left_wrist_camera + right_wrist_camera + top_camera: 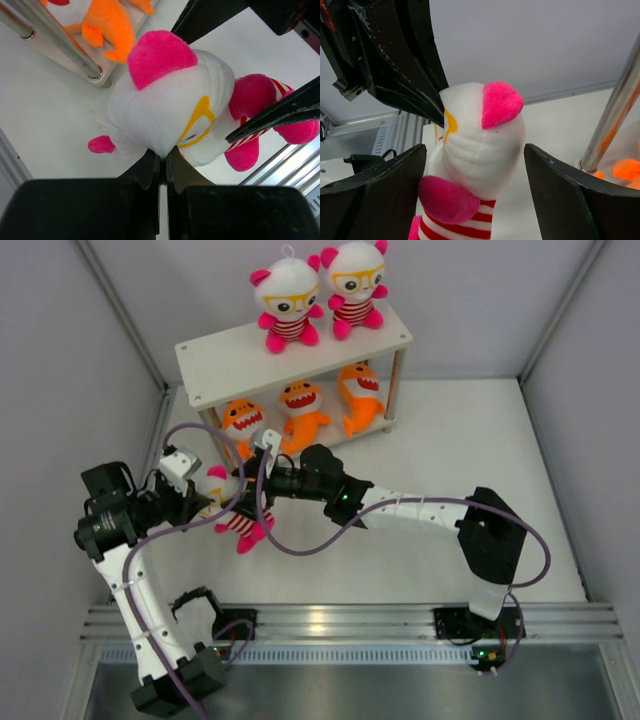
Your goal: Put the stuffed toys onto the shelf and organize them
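Left gripper (163, 152) pinches only a head fold of the doll (170, 105); right gripper (475, 150) stands spread astride it. Release early and you risk dropping it.

We see white tubular links and bulky black joints on the left arm (141, 592) and right arm (420, 510). Purple cables (300, 550) trail along both. A green light (343, 499) dots the left one.
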`<state>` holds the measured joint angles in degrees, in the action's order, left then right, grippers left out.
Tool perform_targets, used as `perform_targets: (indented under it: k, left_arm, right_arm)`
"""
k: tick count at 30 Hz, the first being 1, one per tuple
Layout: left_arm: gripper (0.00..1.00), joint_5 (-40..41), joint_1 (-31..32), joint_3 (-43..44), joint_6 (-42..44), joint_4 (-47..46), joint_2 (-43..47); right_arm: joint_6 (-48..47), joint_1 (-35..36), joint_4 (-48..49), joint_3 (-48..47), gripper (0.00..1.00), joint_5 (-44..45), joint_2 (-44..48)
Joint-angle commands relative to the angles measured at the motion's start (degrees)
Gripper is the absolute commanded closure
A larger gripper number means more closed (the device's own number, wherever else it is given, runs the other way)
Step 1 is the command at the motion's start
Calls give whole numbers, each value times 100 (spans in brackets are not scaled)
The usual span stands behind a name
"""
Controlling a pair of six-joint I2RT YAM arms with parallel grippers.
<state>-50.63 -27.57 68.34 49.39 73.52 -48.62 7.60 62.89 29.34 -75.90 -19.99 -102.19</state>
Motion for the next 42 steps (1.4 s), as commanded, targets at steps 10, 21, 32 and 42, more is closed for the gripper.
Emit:
perform_targets:
  k: [10, 21, 32, 42]
  left_arm:
    - [100, -843, 77, 830, -184, 348, -16]
    - [65, -896, 103, 1234, -516, 427, -51]
    - [2, -1737, 156, 2947, -1546, 418, -385]
    - [2, -2248, 33, 4739, -1703, 418, -1078]
  right_arm:
    - [-337, 144, -543, -488, 37, -40, -196]
    - [-391, 30, 691, 390, 100, -190, 374]
    - [-619, -733, 4259, 2403, 100, 10, 2000]
    - [-1111, -805, 6481, 1308, 100, -268, 1378]
